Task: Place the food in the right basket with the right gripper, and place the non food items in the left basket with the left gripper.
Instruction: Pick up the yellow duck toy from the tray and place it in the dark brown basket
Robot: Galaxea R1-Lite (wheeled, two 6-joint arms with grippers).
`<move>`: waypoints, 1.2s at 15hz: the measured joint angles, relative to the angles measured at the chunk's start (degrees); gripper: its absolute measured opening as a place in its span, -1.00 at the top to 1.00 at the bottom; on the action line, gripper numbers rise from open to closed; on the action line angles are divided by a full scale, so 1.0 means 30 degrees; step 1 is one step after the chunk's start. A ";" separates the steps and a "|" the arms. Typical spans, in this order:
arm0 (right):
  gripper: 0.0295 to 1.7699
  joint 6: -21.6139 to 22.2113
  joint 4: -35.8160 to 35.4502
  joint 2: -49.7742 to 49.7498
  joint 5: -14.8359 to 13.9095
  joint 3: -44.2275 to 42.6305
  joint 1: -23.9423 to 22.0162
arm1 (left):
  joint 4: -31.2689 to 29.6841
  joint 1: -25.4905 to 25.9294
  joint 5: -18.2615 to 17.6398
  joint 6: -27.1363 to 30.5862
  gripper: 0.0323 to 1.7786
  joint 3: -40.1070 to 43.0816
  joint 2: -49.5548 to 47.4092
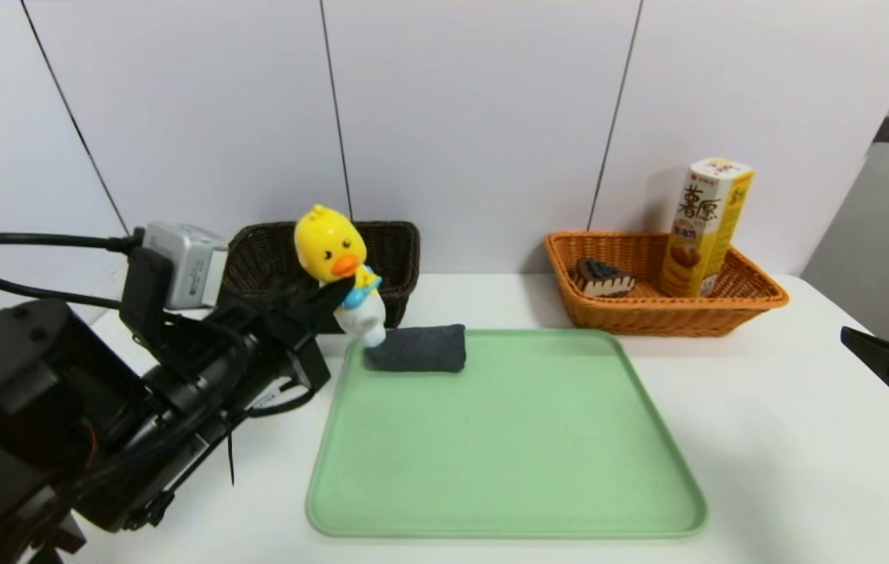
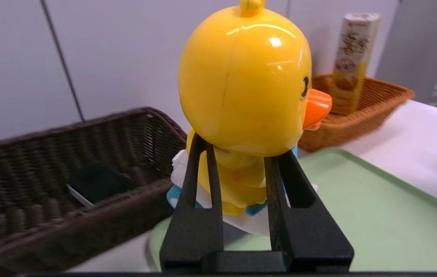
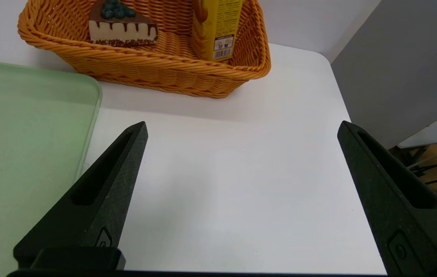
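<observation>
Glossy yellow plastic duck toy point(image 2: 241, 84) is clamped between the black jaws of the left gripper point(image 2: 237, 173), lifted clear of the green tray point(image 1: 507, 439).

The jaws are closed on the duck's narrow body, under its round head; its white-and-blue base hangs below them. Beside the jaws, the dark brown woven left basket point(image 2: 49, 184) is seen, a dark object with a white edge lying inside. Just under the held duck, a dark grey rolled cloth point(image 1: 417, 348) lies on the smooth tray's far corner. The right gripper point(image 3: 241, 130) is held over the bare white table point(image 3: 222, 173) with its tapered black jaws wide apart, nothing between them. Beyond those jaws, the orange-tan wicker right basket point(image 3: 156, 73) holds a chocolate cake wedge point(image 3: 122, 29) and an upright yellow snack box point(image 1: 704, 227).
</observation>
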 joint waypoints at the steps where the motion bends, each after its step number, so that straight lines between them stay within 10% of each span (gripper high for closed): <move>1: -0.92 0.0008 0.0037 -0.0061 0.0008 0.0000 0.0000 | 0.0618 0.1036 -0.0370 0.0037 0.65 -0.0853 -0.0045; 9: -0.92 -0.0012 0.0065 -0.0329 0.0378 0.0341 0.0008 | 0.3482 0.8550 -0.4149 0.1195 0.65 -0.7387 0.3852; 18: -0.92 0.0000 0.0037 -0.0817 0.0378 0.1443 0.0008 | 0.4571 1.0013 -0.4275 0.1885 0.65 -0.8838 0.7432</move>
